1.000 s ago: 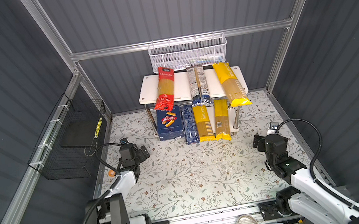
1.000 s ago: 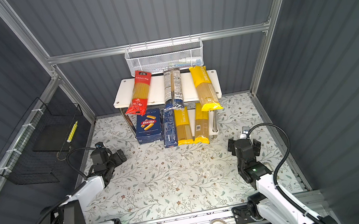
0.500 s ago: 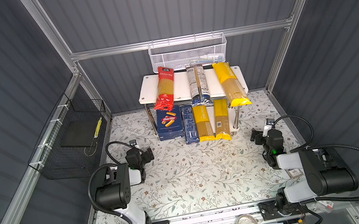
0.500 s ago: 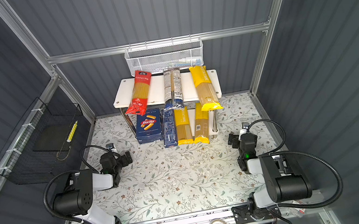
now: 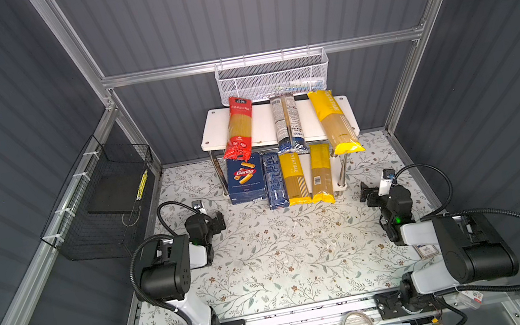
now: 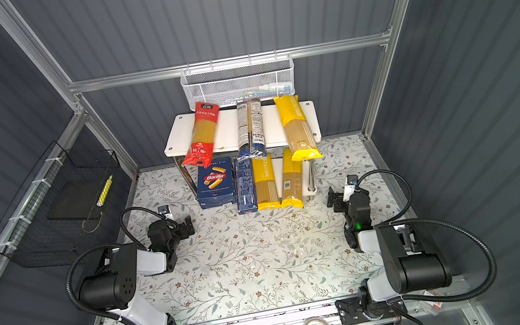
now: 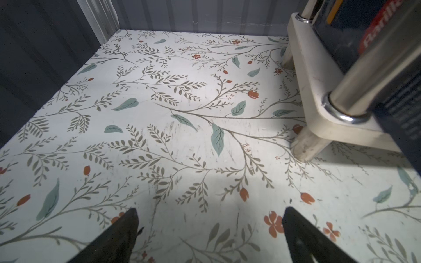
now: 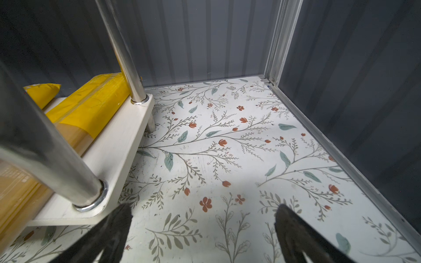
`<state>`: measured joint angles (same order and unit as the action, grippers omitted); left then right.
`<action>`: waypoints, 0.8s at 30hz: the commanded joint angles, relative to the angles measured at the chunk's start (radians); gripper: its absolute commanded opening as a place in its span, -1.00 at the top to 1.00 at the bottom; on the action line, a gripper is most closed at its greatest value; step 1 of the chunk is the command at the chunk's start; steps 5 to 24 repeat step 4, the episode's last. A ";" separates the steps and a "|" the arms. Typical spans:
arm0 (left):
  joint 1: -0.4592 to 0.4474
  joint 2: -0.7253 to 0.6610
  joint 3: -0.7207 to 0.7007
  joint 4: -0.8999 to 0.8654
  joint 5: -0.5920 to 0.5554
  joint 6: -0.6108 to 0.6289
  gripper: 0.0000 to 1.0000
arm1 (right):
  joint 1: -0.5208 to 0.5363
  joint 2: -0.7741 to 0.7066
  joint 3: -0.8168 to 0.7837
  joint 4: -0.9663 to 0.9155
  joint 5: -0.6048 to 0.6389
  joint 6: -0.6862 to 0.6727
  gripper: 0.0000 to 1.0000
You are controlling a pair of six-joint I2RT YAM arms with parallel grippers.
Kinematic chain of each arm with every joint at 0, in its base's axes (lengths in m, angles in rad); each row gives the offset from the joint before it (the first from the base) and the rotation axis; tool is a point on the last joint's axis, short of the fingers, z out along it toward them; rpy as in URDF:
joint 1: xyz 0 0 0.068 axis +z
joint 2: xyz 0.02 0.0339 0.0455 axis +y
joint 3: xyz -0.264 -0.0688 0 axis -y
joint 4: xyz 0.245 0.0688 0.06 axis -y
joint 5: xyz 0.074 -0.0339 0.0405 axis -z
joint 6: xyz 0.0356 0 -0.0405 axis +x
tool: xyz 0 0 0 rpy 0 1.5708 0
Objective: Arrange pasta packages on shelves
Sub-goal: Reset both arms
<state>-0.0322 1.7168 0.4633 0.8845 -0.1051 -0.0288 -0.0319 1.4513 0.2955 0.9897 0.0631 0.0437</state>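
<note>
Both sitting wide, empty: left gripper (image 5: 217,221) low beside rack's (image 5: 265,127) left side, right gripper (image 5: 368,194) beside its right. Seven packs (image 5: 287,122) lying between them, three up top, four below, long axes running front-to-back, ends pointing toward front and back. Barilla box (image 5: 244,180) nearer left, yellow bags (image 5: 320,175) nearer right.

Three pasta packages (image 5: 239,127) are laid on the shelves' (image 5: 265,123) upper board, four on the lower; the shelves are stood on the floral tabletop (image 5: 284,255).
</note>
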 commanded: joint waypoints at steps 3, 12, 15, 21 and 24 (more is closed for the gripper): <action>0.000 -0.003 0.006 0.023 0.001 0.029 -0.99 | 0.001 0.005 0.017 0.004 -0.014 -0.013 -0.98; 0.000 -0.004 0.008 0.023 0.001 0.030 -0.99 | 0.001 0.004 0.017 0.004 -0.015 -0.012 -0.98; 0.000 -0.004 0.008 0.023 0.001 0.030 -0.99 | 0.001 0.004 0.017 0.004 -0.015 -0.012 -0.98; 0.000 -0.004 0.008 0.023 0.001 0.030 -0.99 | 0.001 0.004 0.017 0.004 -0.015 -0.012 -0.98; 0.000 -0.004 0.008 0.023 0.001 0.030 -0.99 | 0.001 0.004 0.017 0.004 -0.015 -0.012 -0.98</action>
